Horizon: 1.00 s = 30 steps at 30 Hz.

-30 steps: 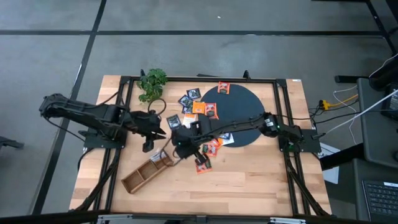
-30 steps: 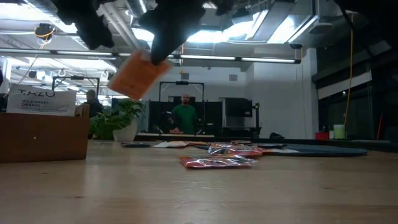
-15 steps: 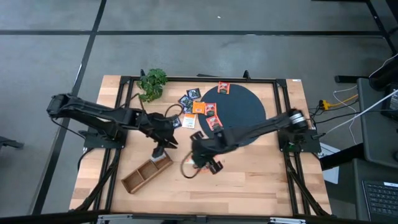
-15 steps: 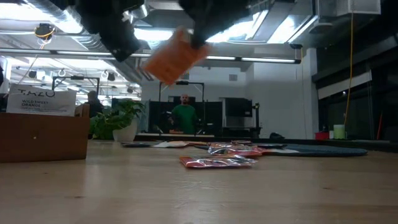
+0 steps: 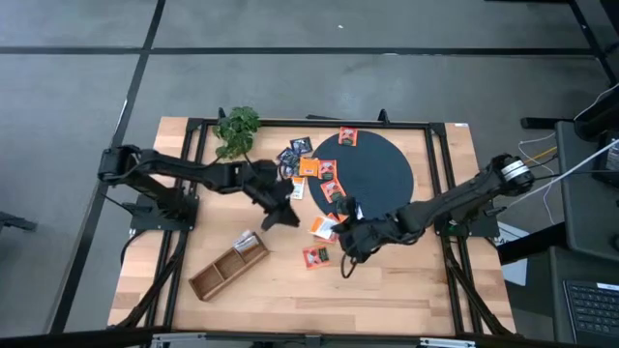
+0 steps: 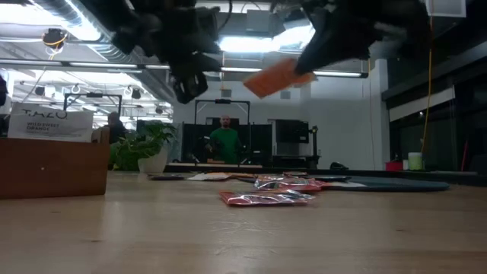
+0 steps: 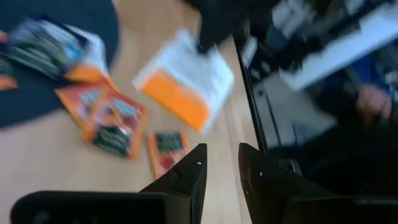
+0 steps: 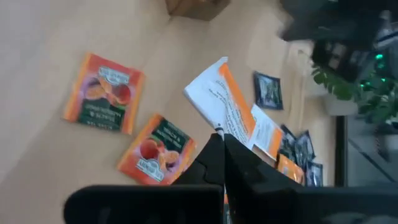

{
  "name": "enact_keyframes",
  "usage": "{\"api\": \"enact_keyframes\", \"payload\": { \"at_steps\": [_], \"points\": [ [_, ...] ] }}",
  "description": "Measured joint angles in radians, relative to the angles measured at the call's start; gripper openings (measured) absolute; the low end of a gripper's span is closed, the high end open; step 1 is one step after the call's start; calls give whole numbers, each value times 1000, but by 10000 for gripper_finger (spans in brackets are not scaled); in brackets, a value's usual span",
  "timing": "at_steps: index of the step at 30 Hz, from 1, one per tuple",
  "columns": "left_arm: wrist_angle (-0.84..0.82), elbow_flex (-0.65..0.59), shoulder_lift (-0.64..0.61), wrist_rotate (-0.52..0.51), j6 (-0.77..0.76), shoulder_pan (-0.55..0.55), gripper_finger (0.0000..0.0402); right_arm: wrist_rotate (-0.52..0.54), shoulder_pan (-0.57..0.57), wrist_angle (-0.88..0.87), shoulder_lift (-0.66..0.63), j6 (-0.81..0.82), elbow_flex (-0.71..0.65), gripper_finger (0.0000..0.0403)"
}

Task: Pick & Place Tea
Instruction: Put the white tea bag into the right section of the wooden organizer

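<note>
Orange-and-white sachet (image 5: 323, 225) hangs mid-frame, tilted, above the desk; other sachets (image 5: 315, 257) lie scattered around centre

A wooden compartment tray (image 5: 228, 268) lies lower left on the worktop (image 5: 406, 280), a leafy plant (image 5: 237, 129) upper left, a dark disc (image 5: 377, 169) upper middle.

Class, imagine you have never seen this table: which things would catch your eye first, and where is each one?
First, the right gripper, above the table's middle, pinching an orange-and-white tea sachet in shut fingers, clear of the wood. Next, the dark disc at the back of the table, with bright sachets scattered on and around its left edge. The left gripper hangs nearby holding nothing, and a wooden compartment tray lies front left.
</note>
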Motion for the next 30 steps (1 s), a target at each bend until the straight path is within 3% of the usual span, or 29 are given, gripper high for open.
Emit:
{"api": "enact_keyframes", "payload": {
  "at_steps": [4, 12, 30],
  "points": [
    [85, 0, 2, -3, -89, 71, 88, 91, 22, 48, -4, -53, -48, 0],
    [95, 0, 11, 53, -224, 166, 88, 195, 18, 292, -4, -275, -109, 1],
    [151, 0, 11, 59, -274, 148, 88, 183, -74, 499, -4, -474, -109, 2]
  ]
}}
